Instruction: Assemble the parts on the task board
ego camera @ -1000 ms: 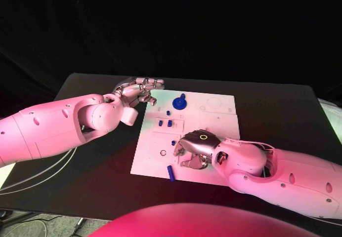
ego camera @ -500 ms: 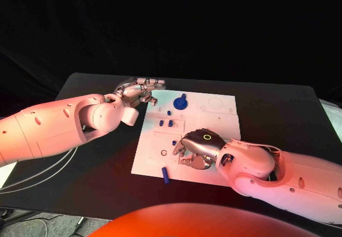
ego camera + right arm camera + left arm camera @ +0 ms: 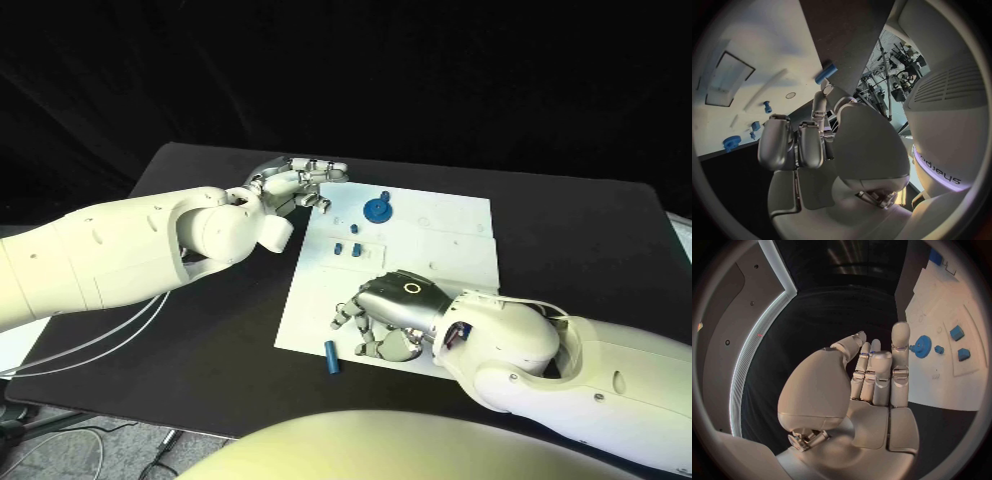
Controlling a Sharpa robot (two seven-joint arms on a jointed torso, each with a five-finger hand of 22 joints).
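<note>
The white task board (image 3: 440,262) lies mid-table. A blue gear (image 3: 378,209) stands near its far edge, with small blue parts (image 3: 355,229) (image 3: 346,247) just in front of it. A blue peg (image 3: 332,356) lies loose across the board's near edge. My right hand (image 3: 382,318) hovers over the board's near part, fingers curled nearly shut and pointing down to the left, holding nothing; the peg sits just beyond its fingertips (image 3: 346,318). The right wrist view shows that peg (image 3: 825,73) apart from the fingers. My left hand (image 3: 296,180) hovers at the board's far left corner, fingers straight and empty. The left wrist view has the gear (image 3: 922,346) past its fingertips.
Black table (image 3: 188,330) surrounds the board on all sides. White cables (image 3: 87,345) trail off the table's left edge under my left arm. The board's right half (image 3: 454,225) carries only shallow recesses.
The camera has shifted. My right hand has moved toward the board's near edge. The blue peg has slid a little left along that edge. The left hand stays put.
</note>
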